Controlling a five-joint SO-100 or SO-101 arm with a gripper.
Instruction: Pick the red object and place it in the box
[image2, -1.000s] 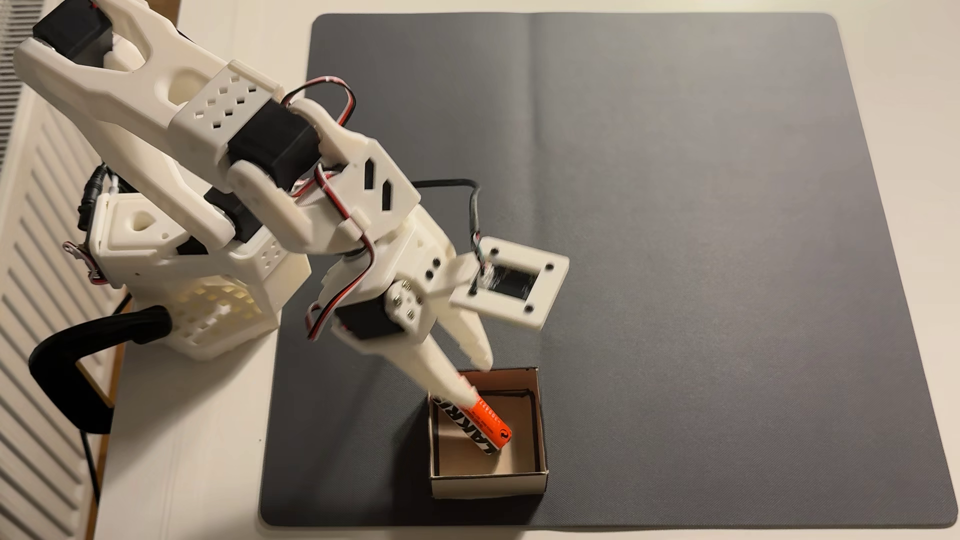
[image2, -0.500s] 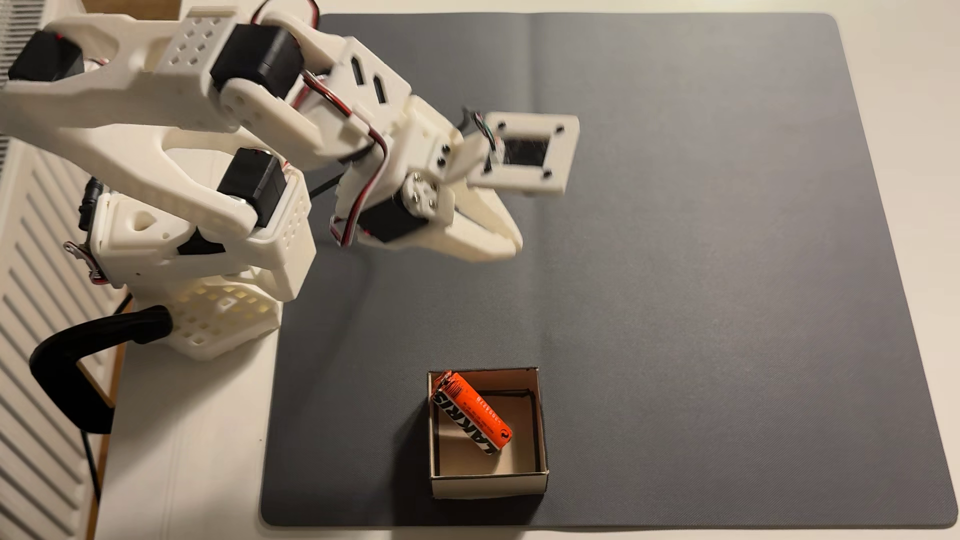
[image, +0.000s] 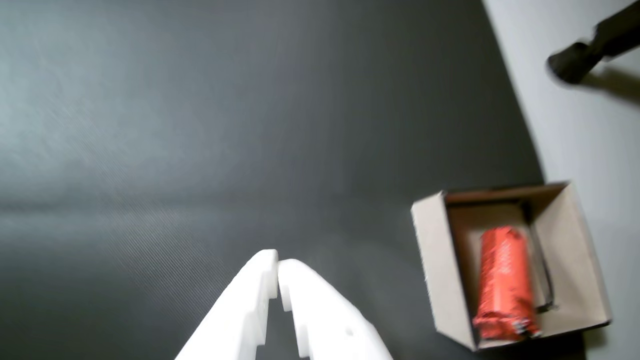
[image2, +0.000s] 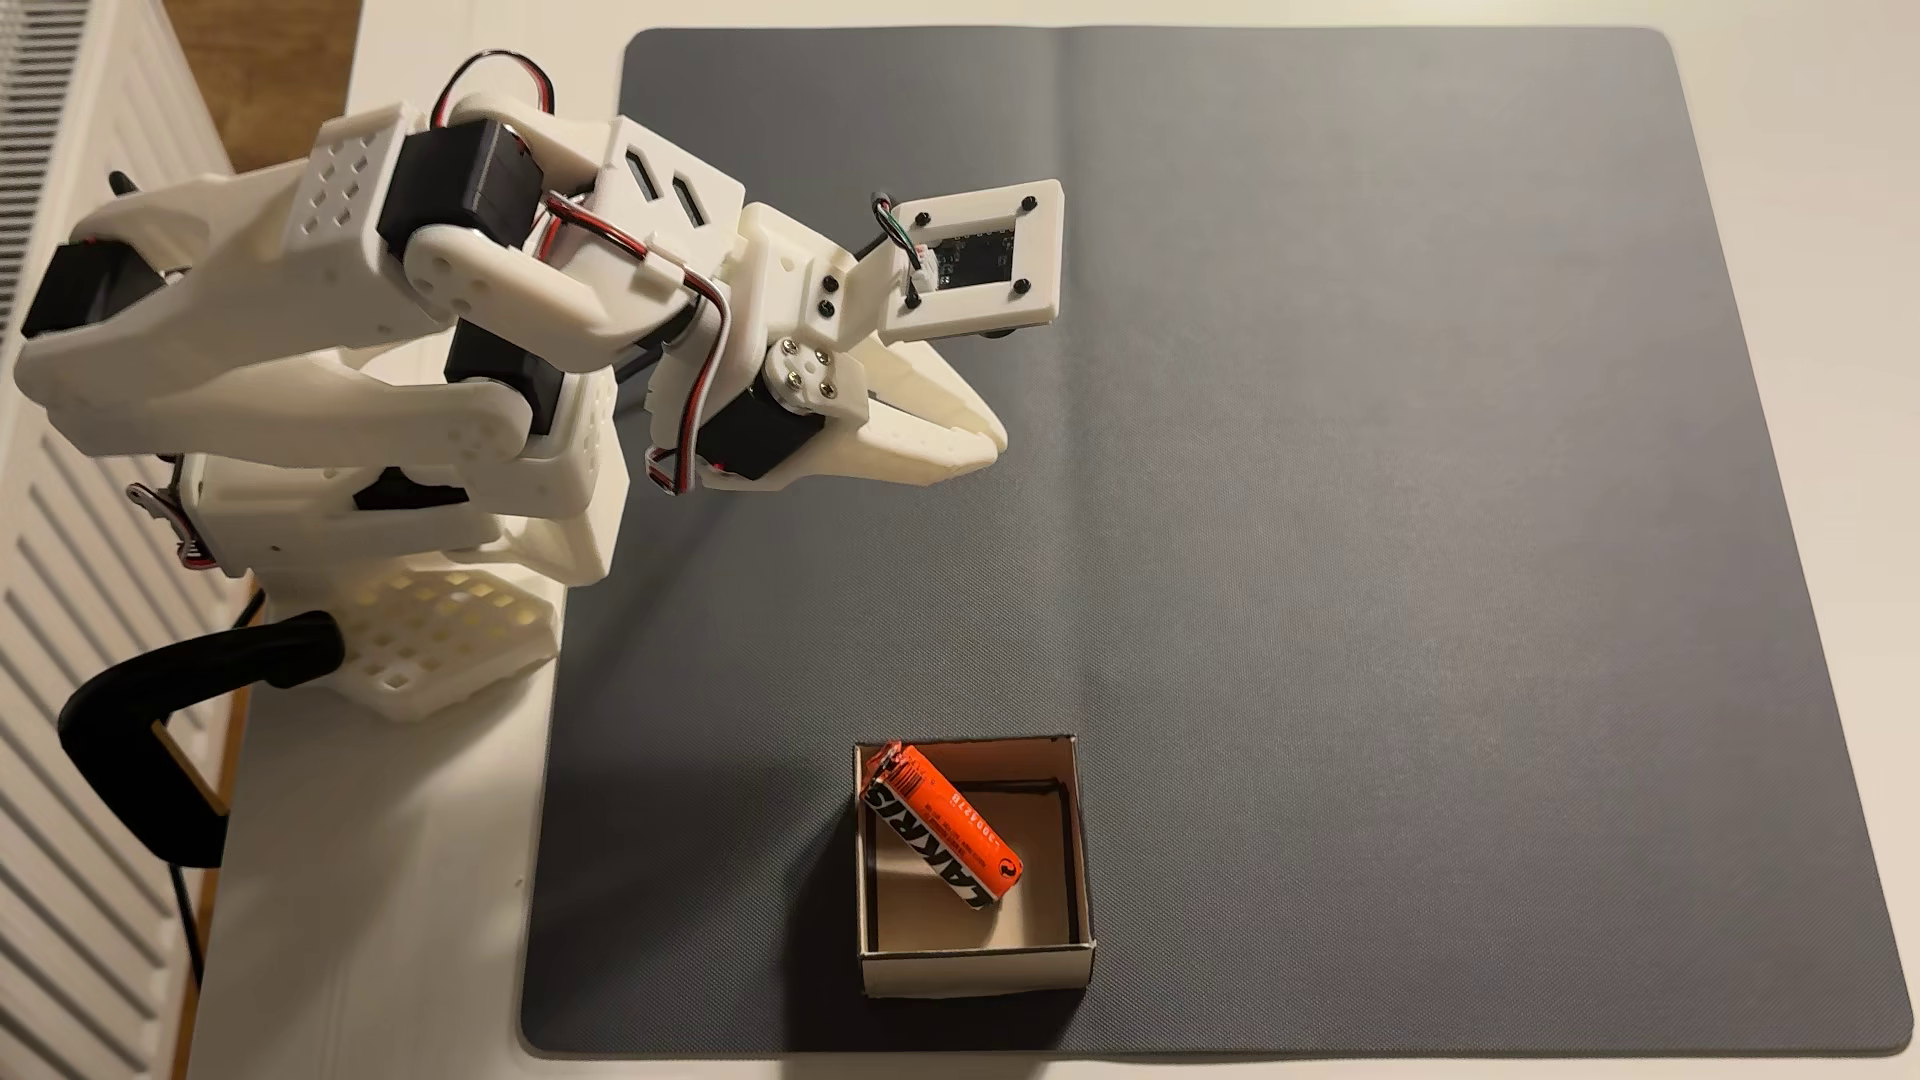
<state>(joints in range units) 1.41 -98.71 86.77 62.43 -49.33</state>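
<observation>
The gripper (image: 278, 265) is seen with its two white fingers (image: 235, 310) pressed tip to tip — closed, with nothing held between them. In the fixed view the gripper (image2: 987, 441) is raised above the dark mat (image2: 1403, 519), near the arm's base at the left and well apart from the box (image2: 977, 971), which sits at the mat's near edge.

The red roll (image2: 945, 826) is found inside the box, not flat on the floor: it is tilted, its crimped upper end propped against the far-left corner of the rim and its lower end resting down toward the middle. In the wrist view the red roll (image: 505, 282) is seen between the cardboard walls of the box (image: 440, 270), apart from the fingers.

The task is judged to be done — the roll is released and contained, and the arm is clear of it. Nothing is left but, perhaps, for the arm to be brought to rest; the propped roll could be counted as slightly unsettled, though it appears well within the walls.
</observation>
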